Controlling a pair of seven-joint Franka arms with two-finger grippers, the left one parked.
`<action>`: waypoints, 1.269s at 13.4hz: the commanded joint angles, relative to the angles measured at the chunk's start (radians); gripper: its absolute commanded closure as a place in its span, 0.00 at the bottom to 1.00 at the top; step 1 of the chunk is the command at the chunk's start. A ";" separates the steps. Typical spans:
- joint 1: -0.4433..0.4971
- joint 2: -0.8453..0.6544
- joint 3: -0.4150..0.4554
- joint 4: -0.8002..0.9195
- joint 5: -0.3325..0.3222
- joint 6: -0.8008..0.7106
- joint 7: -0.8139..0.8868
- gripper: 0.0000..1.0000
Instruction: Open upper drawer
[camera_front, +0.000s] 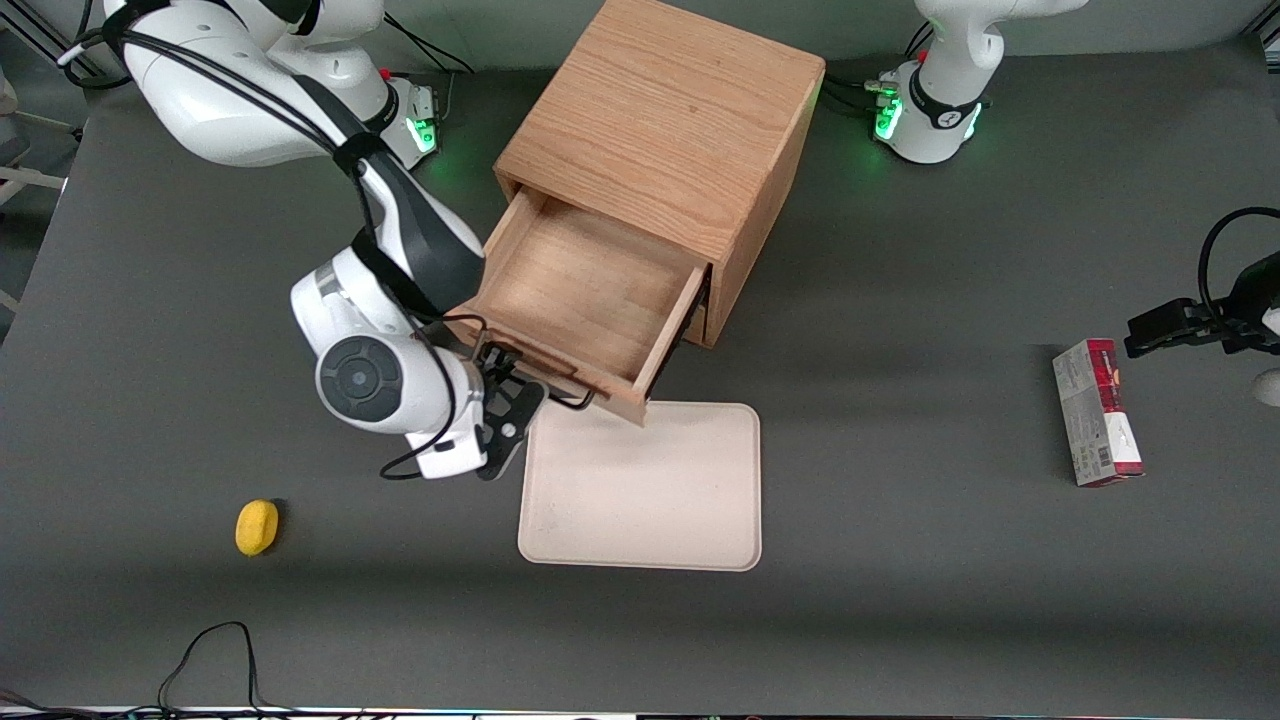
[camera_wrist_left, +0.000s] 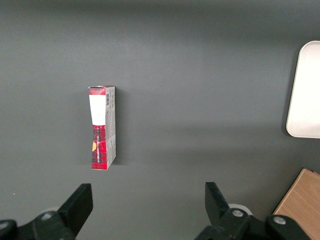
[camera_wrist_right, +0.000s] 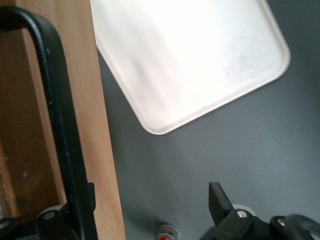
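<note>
Upper drawer (camera_front: 590, 300) pulled well out of oak cabinet (camera_front: 670, 130), shallow wooden box exposed, front overhanging edge of cream tray (camera_front: 650, 490). Pincer (camera_front: 515, 400) at drawer front, fingers spread, black wire handle (camera_wrist_right: 60, 130) running between them, no pinch seen. Tray lies on dark surface (camera_front: 900, 600) directly in front of drawer. Yellow lemon (camera_front: 257, 527) toward working arm's end. Red carton (camera_front: 1098, 412) toward parked arm's end, well apart from cabinet.
</note>
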 joint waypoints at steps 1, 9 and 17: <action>0.011 0.029 -0.006 0.068 -0.029 -0.024 -0.024 0.00; -0.003 0.006 -0.055 0.197 -0.029 -0.024 -0.019 0.00; -0.053 -0.166 -0.209 0.231 0.127 -0.092 -0.006 0.00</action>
